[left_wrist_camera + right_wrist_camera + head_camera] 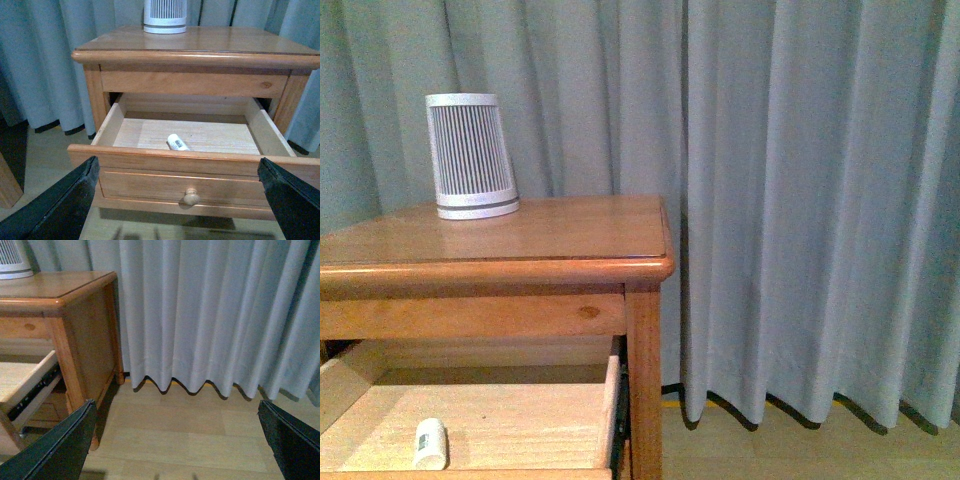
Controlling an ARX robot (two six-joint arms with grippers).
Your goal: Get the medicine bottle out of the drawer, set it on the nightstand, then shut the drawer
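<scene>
Drawer point(261, 126) open; bottle point(178, 142) lies on its side inside, near the front wall. Left gripper point(177, 161) spread wide, empty, facing the drawer. Right gripper point(176, 402) spread, empty, off to the side. Risk: a finger nudge rolls the bottle away, or the front wall blocks the reach.

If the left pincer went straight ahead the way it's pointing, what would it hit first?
Most likely the open drawer, around its front panel's top rim, with the medicine bottle lying just behind; depth is hard to judge.
</scene>
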